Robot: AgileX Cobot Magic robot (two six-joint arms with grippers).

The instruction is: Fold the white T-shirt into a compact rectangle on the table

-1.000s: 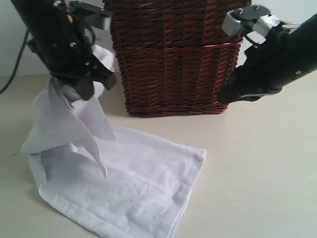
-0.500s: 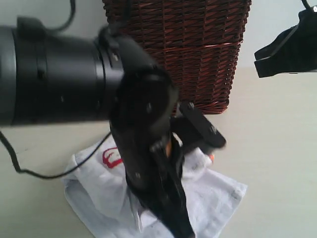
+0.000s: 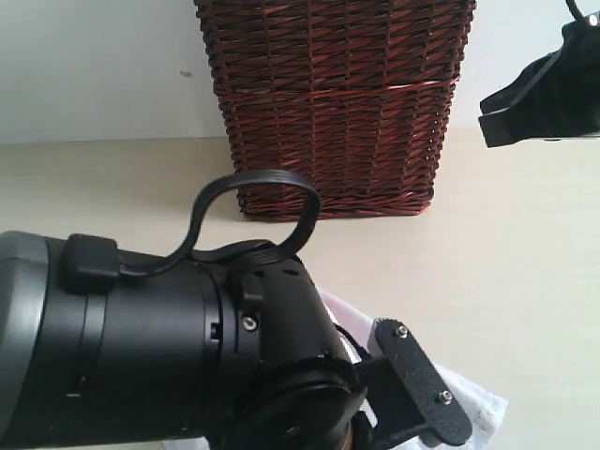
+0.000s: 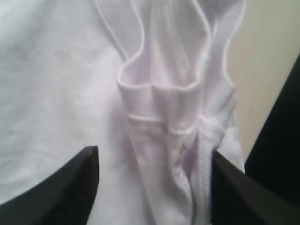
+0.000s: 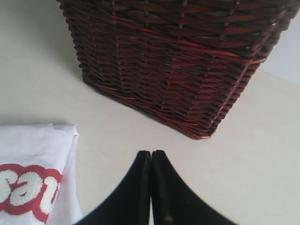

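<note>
1 T-shirt (image 5: pixel 33 154), 1 basket (image 3: pixel 333 103)

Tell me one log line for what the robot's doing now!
left gripper: open over white T-shirt | right gripper: shut, empty, facing basket

The table (image 3: pixel 525 244) is a smooth, pale cream surface. A dark brown wicker basket (image 3: pixel 333 103) stands on it at about 12 o'clock in the exterior view, with its base flat on the top. The white T-shirt (image 3: pixel 483 401) lies on the table toward 5 o'clock from the basket, well apart from it, with bare table between them. Only a corner of the shirt shows there. In the right wrist view its folded edge lies flat on the surface, and a red patch (image 5: pixel 26 190) with white letters faces up. In the left wrist view hemmed layers are bunched together, with a strip of table beside them.
</note>
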